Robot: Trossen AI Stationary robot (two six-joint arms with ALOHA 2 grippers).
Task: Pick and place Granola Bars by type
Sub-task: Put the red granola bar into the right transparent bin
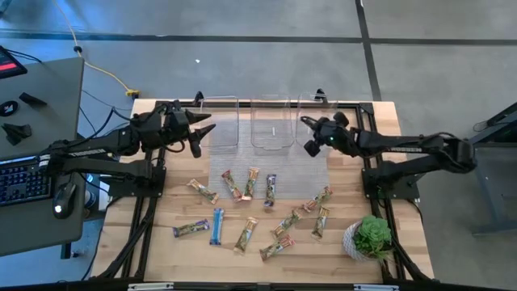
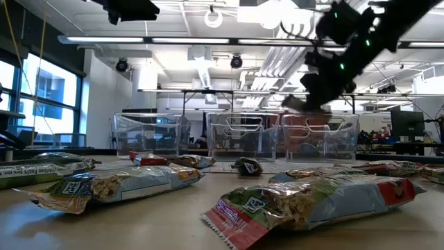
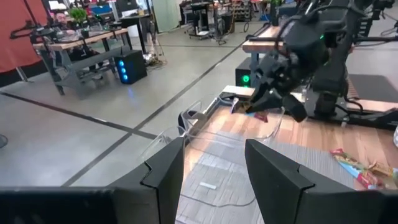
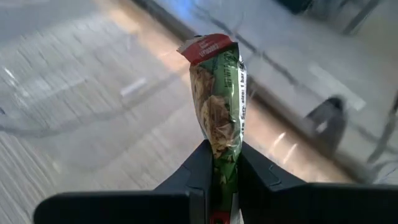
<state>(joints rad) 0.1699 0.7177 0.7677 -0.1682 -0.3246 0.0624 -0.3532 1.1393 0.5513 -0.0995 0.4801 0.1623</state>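
One red-green granola bar [image 4: 219, 106] pinched upright; others [image 1: 246, 233] scattered flat.

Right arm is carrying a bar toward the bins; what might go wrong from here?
1. The right end effector pinches the green and red granola bar only by its lower end, so most of it sticks out and it may slip or swing.
2. It hangs by the rim of the right-hand bin, so a release now might land the bar outside.
3. The left end effector sits open over the left bin, well away from the right arm.
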